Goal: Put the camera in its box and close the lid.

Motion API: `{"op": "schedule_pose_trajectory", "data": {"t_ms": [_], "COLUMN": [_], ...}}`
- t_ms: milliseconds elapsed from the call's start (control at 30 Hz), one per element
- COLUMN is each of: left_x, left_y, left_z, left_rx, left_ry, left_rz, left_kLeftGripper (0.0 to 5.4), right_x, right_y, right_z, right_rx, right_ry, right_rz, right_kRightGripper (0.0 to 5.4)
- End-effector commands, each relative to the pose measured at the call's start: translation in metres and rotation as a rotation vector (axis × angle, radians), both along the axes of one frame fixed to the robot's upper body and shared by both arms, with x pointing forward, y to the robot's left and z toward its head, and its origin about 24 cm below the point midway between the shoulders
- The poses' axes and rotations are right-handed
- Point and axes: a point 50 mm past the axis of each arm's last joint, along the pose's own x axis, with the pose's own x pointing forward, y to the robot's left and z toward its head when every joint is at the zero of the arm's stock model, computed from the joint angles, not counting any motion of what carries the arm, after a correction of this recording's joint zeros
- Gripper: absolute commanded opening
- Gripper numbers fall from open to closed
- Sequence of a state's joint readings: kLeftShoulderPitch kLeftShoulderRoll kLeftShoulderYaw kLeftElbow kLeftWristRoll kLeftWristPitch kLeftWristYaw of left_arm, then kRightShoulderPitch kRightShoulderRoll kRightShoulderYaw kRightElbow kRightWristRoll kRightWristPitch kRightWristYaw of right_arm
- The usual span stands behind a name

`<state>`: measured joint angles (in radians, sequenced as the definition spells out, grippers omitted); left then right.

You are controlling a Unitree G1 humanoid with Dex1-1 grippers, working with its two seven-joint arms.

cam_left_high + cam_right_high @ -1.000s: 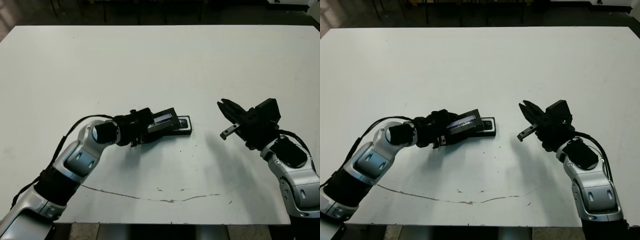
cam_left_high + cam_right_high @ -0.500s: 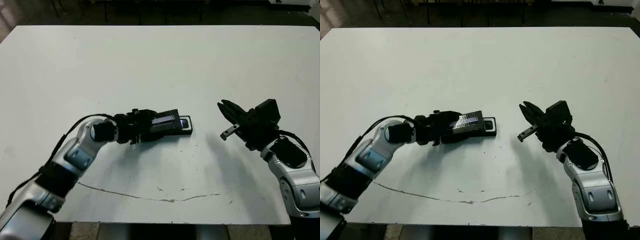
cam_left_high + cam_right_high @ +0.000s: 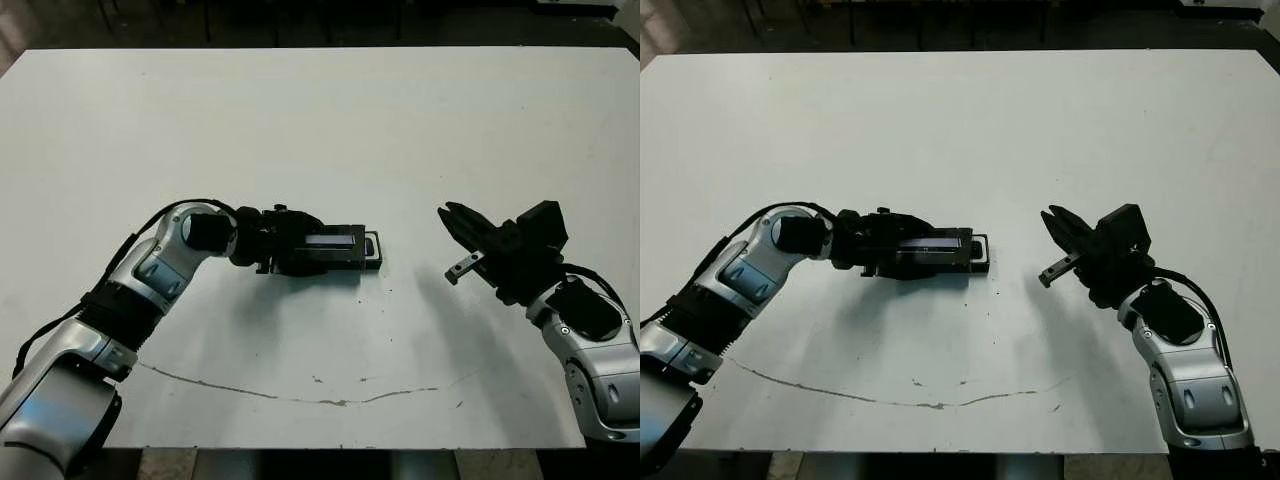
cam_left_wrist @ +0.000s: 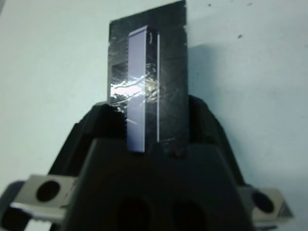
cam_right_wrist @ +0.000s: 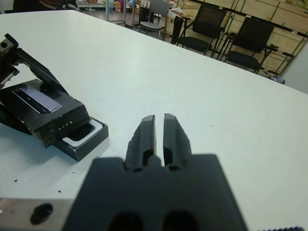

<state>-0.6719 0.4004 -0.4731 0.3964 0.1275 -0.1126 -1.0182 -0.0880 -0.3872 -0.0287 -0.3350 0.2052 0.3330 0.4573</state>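
My left gripper is shut on the lid, a flat black cover with a pale grey strip. It holds the lid sloping down to the right over the box at the table's middle. In the left wrist view the lid sits between the two fingers. Only the right end of the box sticks out from under the lid, showing white lining around a dark inside. The camera is hidden beneath the lid. My right gripper hovers to the right of the box, apart from it, fingers together and holding nothing.
A thin dark scratch line runs across the white table near its front edge. Black chairs stand beyond the table's far side.
The lid was turned askew, its right end towards the back. My left gripper has turned it in line with the box and slid it slightly right. The right arm has barely moved.
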Motion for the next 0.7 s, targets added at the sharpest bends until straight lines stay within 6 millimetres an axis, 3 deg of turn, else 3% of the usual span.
{"op": "schedule_pose_trajectory", "data": {"t_ms": [33, 400, 700], "left_x": [0.003, 0.006, 0.000], "left_y": [0.021, 0.018, -0.004], "left_z": [-0.024, -0.043, -0.047], "left_rx": [0.078, -0.042, -0.095], "left_ry": [0.133, 0.252, 0.302], "left_rz": [0.115, 0.204, 0.161], "left_kLeftGripper": [2.73, 2.73, 2.73], "right_x": [-0.002, -0.004, -0.004], "right_y": [-0.004, -0.007, -0.007], "right_z": [-0.005, -0.005, -0.005], "right_rx": [-0.005, -0.013, -0.005], "right_ry": [0.032, 0.032, 0.037], "right_rz": [-0.009, -0.015, -0.007], "right_kRightGripper": [0.00, 0.00, 0.00]}}
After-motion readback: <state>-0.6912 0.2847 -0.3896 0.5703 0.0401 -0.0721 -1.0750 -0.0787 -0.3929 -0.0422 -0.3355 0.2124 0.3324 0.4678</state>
